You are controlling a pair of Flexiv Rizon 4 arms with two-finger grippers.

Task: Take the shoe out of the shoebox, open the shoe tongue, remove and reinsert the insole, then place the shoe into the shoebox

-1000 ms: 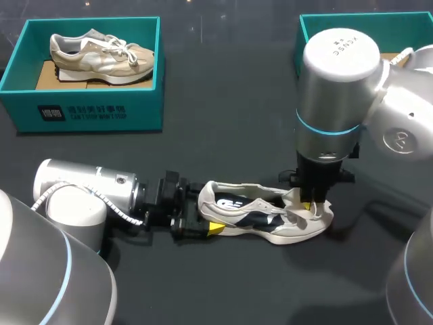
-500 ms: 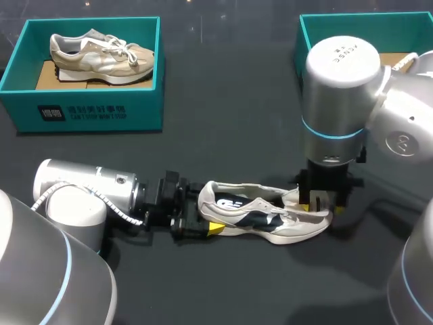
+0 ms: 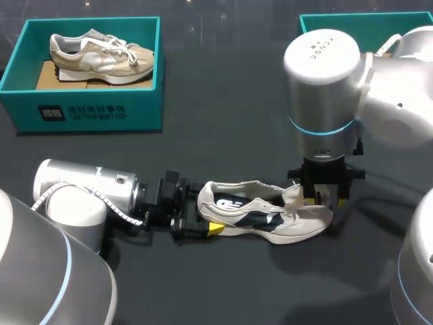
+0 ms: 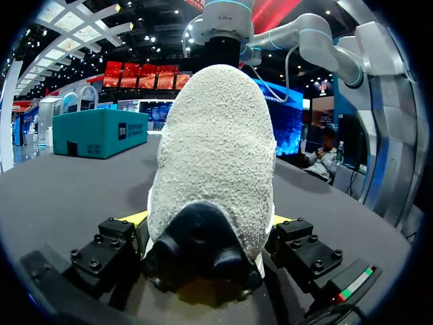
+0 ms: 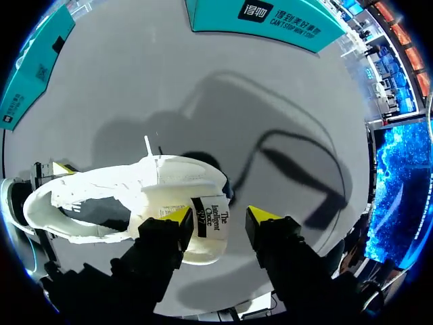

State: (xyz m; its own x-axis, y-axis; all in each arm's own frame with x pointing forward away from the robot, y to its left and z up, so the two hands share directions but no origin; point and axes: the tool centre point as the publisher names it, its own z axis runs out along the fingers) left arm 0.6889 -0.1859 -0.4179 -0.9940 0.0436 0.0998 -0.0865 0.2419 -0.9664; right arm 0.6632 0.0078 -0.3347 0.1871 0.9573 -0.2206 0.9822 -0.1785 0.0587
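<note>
The shoe [image 3: 264, 218] is laid on the worktop [image 3: 223, 101], its heel clenched in the left jaws. The right jaws are held apart just over the toe end, with the tongue [image 5: 206, 218] between them but not pinched. If they are closed off-centre, the tongue may be missed or a lace caught, and the shoe twisted in the left jaws' hold. A shoebox [image 3: 81, 112] with a second shoe [image 3: 101, 55] is set well beyond the left jaws, another box [image 3: 308, 24] behind the right arm. Neither is judged to obstruct.
</note>
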